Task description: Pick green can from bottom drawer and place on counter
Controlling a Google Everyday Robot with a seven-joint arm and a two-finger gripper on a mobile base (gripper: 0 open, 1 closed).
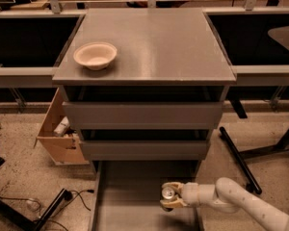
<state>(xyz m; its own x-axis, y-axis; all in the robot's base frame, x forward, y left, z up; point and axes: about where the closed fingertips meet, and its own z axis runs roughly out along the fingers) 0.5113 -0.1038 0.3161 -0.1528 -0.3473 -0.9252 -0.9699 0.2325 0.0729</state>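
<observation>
My gripper (168,196) clasped the green can (168,192) in the bottom drawer (127,198), below the worktop's (154,42) front edge; I feared a straight lift would strike the drawers above.

Robot lab: gripper (168,196) above bottom drawer (130,201)

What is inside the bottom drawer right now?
The green can hangs above the right side of the bottom drawer, the claw shut around it. The visible floor is bare. The drawer's rear lies covered beneath the upper drawers, so unseen.
</observation>
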